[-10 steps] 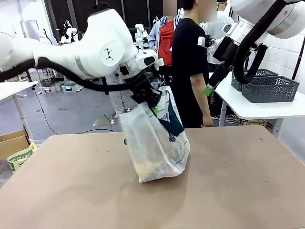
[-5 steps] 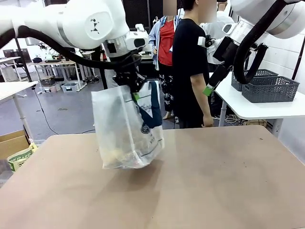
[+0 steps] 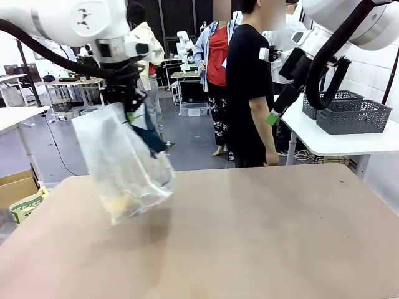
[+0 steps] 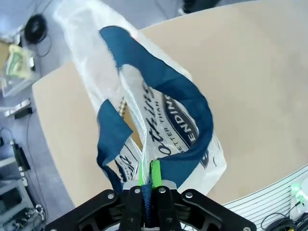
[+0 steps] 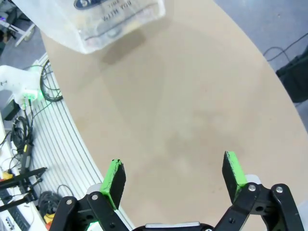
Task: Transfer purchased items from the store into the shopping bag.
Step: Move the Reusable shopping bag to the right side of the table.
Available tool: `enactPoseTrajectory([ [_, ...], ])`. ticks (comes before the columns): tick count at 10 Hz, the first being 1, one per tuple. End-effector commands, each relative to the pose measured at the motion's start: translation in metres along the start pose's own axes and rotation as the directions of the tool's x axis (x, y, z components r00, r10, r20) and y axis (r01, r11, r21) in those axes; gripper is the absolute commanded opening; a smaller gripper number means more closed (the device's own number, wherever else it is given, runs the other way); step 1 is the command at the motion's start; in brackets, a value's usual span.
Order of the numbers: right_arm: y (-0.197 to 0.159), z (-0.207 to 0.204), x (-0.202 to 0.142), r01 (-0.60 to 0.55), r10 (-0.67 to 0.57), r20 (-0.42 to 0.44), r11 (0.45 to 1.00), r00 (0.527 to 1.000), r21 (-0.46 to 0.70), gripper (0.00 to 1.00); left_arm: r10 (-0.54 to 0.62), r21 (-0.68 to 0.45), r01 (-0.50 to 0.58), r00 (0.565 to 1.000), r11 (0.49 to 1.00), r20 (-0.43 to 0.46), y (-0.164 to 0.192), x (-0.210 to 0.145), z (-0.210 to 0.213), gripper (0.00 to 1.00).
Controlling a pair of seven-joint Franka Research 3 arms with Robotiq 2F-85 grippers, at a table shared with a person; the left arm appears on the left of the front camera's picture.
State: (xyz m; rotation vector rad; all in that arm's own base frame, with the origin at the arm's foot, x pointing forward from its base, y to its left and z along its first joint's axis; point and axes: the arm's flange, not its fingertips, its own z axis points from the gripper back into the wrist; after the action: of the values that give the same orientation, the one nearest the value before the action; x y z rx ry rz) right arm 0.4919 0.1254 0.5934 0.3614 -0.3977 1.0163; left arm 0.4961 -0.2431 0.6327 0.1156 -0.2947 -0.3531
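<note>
The clear shopping bag (image 3: 121,165) hangs in the air over the table's left side, tilted, with yellowish purchased items (image 3: 120,202) lying in its bottom. My left gripper (image 3: 129,111) is shut on its navy strap handle (image 4: 159,86); in the left wrist view the green pads (image 4: 155,173) pinch the strap above the bag's navy logo (image 4: 180,130). My right gripper (image 5: 174,175) is open and empty, high above the table at the right (image 3: 272,117). The bag's bottom (image 5: 103,24) shows at the top of the right wrist view. The dark grey store baskets are on the side table at the right.
A person in black (image 3: 249,87) stands at the far side of the brown table (image 3: 262,237), another behind. Two grey openwork baskets (image 3: 352,112) sit on a white side table at the right. Cardboard boxes (image 3: 19,193) lie on the floor at the left.
My left gripper has lifted the bag off the table's middle and carried it leftward and upward. The right arm has not moved.
</note>
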Motion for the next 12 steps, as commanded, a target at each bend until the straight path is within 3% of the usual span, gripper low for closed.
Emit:
enactPoseTrajectory([
  [1, 0.001, 0.000, -0.001, 0.013, -0.013, -0.016, 1.000, 1.000, 0.001, 1.00, 0.041, 0.034, -0.042, 0.999, 0.999, 0.014, 0.029, -0.016, 0.009, 0.00],
  [3, 0.001, 0.000, -0.001, 0.013, -0.013, -0.016, 1.000, 1.000, 0.001, 1.00, 0.041, 0.048, -0.041, 0.999, 0.998, -0.002, 0.053, -0.019, 0.007, 0.00],
  [6, 0.001, 0.000, -0.001, 0.013, -0.013, -0.016, 1.000, 1.000, 0.001, 1.00, 0.014, -0.045, -0.019, 0.995, 0.999, -0.101, 0.064, -0.014, -0.001, 0.00],
  [7, 0.001, 0.000, -0.001, 0.013, -0.013, -0.016, 1.000, 1.000, 0.001, 1.00, 0.049, 0.027, -0.048, 0.998, 0.998, -0.040, 0.059, -0.016, -0.005, 0.00],
  [11, 0.001, 0.000, -0.001, 0.013, -0.013, -0.016, 1.000, 1.000, 0.001, 1.00, 0.033, 0.003, -0.033, 0.997, 0.999, -0.071, 0.056, -0.016, -0.013, 0.00],
  [12, 0.001, 0.000, -0.001, 0.013, -0.013, -0.016, 1.000, 1.000, 0.001, 1.00, 0.022, 0.069, -0.016, 0.995, 0.998, -0.095, 0.051, -0.011, -0.022, 0.00],
])
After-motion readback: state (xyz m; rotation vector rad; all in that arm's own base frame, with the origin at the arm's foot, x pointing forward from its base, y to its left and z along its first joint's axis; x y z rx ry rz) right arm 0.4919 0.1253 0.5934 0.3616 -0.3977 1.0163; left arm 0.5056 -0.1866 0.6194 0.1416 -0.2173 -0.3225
